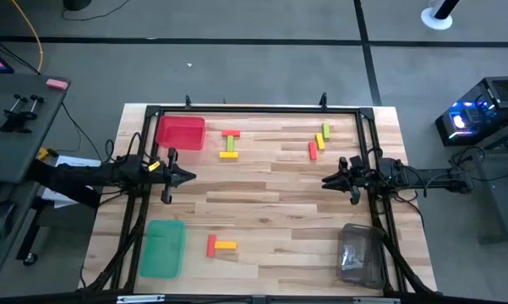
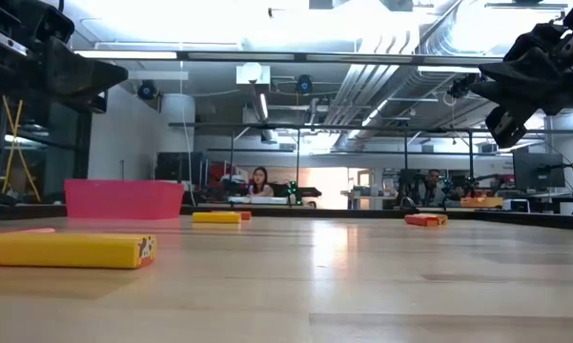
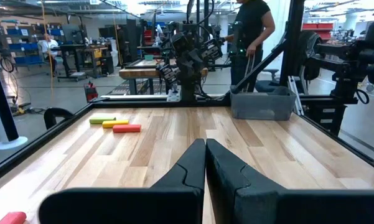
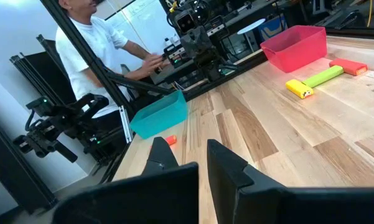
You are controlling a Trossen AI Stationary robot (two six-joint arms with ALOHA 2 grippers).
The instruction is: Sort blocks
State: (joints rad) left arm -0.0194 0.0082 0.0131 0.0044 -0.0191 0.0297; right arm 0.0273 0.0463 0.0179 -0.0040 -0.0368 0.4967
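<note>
Since neither arm holds anything, the risks all lie in the first reach. Seen from above, the left gripper (image 1: 186,177) and right gripper (image 1: 328,180) hover over the bare middle of the wooden table (image 1: 262,207), facing each other. The blocks sit in three clusters: a red, green and yellow group (image 1: 230,145) at the far side just right of the red tray (image 1: 180,133), a green, yellow and red trio (image 1: 319,141) at the far right, and a red and yellow pair (image 1: 221,246) near the green tray (image 1: 163,248). The clear tray (image 1: 361,255) stands at the near right. Blocks in each cluster touch or nearly touch, so closing on one could drag or knock its neighbour.

From table height, a yellow block (image 2: 67,250) lies flat at the near left; it sits so low that a shallow descent would probably slip off it, while a deep one would strike the wood.

Through the left wrist camera, the left arm's fingers (image 3: 187,171) are pressed together; they must part before any descent or they will simply push a block away. Both arms heading for the far clusters could collide.

Through the right wrist camera, the right fingers (image 4: 227,162) stand slightly apart, perhaps too narrow a gap for a block lying crosswise.
</note>
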